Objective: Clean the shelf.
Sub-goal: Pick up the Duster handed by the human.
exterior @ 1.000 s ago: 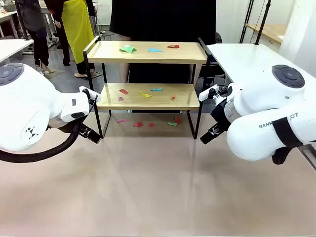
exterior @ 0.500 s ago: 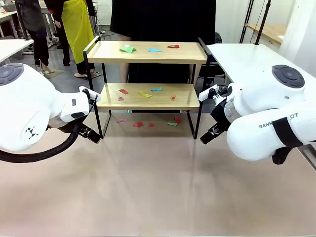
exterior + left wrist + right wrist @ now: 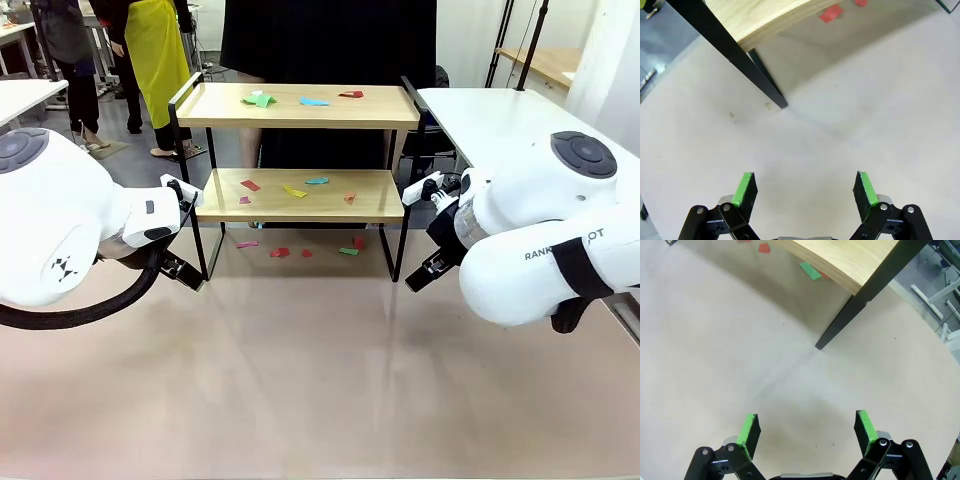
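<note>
Shelf, paper scraps on both boards

We saw the shelf upright, mid far edge of the table. Two light wooden boards on a thin black frame, legs down. Small coloured scraps lay on both boards.

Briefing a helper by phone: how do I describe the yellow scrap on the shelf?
Find the two-tier wooden shelf straight ahead. On its lower board, near the middle, lies the yellow scrap, between a red scrap and a blue scrap. It is the only yellow piece there.
</note>
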